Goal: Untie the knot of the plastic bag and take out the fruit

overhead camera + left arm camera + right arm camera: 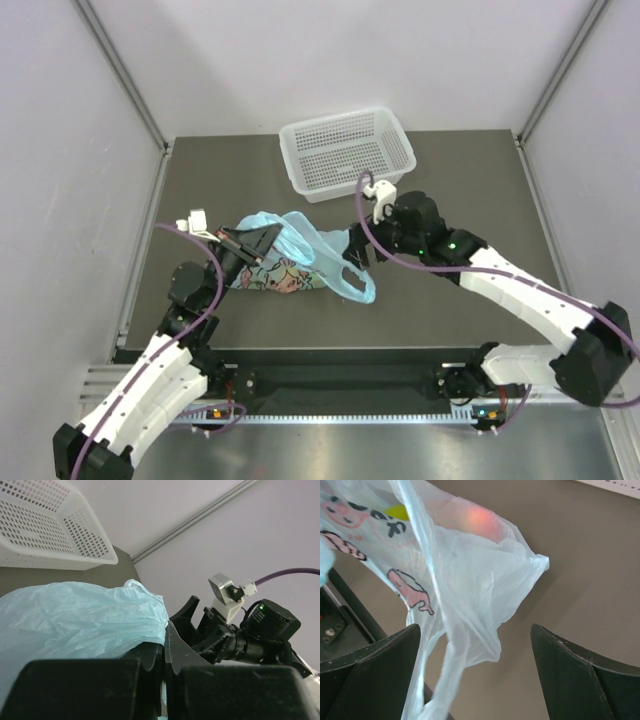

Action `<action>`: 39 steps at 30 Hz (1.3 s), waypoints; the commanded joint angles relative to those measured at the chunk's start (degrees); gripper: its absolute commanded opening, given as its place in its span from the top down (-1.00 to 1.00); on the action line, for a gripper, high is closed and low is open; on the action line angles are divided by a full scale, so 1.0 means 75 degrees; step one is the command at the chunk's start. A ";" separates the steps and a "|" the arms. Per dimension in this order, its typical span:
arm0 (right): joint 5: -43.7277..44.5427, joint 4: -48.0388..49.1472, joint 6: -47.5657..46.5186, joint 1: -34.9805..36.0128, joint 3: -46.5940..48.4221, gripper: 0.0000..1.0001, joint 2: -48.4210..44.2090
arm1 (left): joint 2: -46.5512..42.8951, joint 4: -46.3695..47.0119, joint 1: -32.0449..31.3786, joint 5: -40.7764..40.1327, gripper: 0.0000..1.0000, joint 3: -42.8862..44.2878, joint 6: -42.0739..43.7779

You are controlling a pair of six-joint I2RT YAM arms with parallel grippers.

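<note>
The light-blue plastic bag (300,262) lies on the dark table, left of centre, with a printed patch on its side. My left gripper (266,241) is shut on a fold of the bag's top, seen as bunched blue plastic (80,620) in the left wrist view. My right gripper (358,256) is open at the bag's right end. Its fingers (375,675) straddle a loose loop handle (445,680) without pinching it. A red-orange fruit (477,519) and a yellow-green one (397,512) show through the plastic. I cannot make out a knot.
A white perforated basket (347,150) stands at the back of the table and also shows in the left wrist view (55,530). Grey walls close in the left, right and back. The right arm's wrist (250,635) sits close beside the left gripper.
</note>
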 commanded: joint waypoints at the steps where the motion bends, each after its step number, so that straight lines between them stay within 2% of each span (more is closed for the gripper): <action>1: -0.0111 0.0285 -0.0757 0.0273 0.0798 -0.81 0.0741 | -0.0165 0.0053 0.0033 0.0090 1.00 0.0058 -0.0046; 9: -0.0730 0.0273 -0.1600 0.0485 0.1748 -0.80 0.1774 | -0.0434 -0.0287 0.0033 0.0055 1.00 0.0176 0.0036; 14: -0.0966 0.0507 -0.1626 0.0707 0.1983 -0.77 0.2337 | -0.0552 -0.0428 0.0033 0.0019 1.00 0.0176 0.0071; 17: -0.1106 0.0508 -0.1626 0.0789 0.2333 -0.70 0.2805 | -0.0552 -0.0416 0.0033 0.0043 1.00 0.0176 0.0013; 20: -0.1189 0.0531 -0.1556 0.0871 0.2673 -0.49 0.3297 | -0.0540 -0.0323 0.0033 0.0113 1.00 0.0153 -0.0046; 21: -0.1015 0.0566 -0.1509 0.0848 0.2733 -0.17 0.3507 | -0.0494 -0.0218 0.0033 0.0148 1.00 0.0141 -0.0069; 22: -0.0874 0.0578 -0.1497 0.0836 0.2803 0.05 0.3614 | -0.0482 -0.0170 0.0033 0.0207 1.00 0.0141 -0.0116; 23: -0.0525 0.0531 -0.1474 0.0825 0.2978 0.59 0.3708 | -0.0435 -0.0124 0.0033 0.0277 1.00 0.0152 -0.0116; 24: -0.0370 0.0508 -0.1473 0.0790 0.3084 0.85 0.3825 | -0.0446 -0.0135 0.0033 0.0289 1.00 0.0164 -0.0093; 25: -0.0195 0.0484 -0.1473 0.0778 0.3166 1.00 0.3837 | -0.0435 -0.0181 0.0033 0.0301 1.00 0.0187 -0.0058; 30: 0.0954 0.0554 -0.1520 0.0521 0.3916 1.00 0.3452 | -0.0272 -0.0393 0.0056 -0.0074 1.00 0.0410 0.0515; 33: 0.1492 0.0578 -0.1661 0.0322 0.4630 1.00 0.3276 | 0.0278 -0.0123 0.0068 -0.0086 1.00 0.0690 0.0937; 37: 0.1752 0.0461 -0.1883 0.0087 0.5579 1.00 0.3158 | 0.1052 0.0636 0.0115 0.0230 1.00 0.1159 0.1196; 39: 0.1787 0.0472 -0.2000 0.0051 0.5570 1.00 0.2913 | 0.1100 0.0930 0.0103 0.0557 1.00 0.1172 0.1185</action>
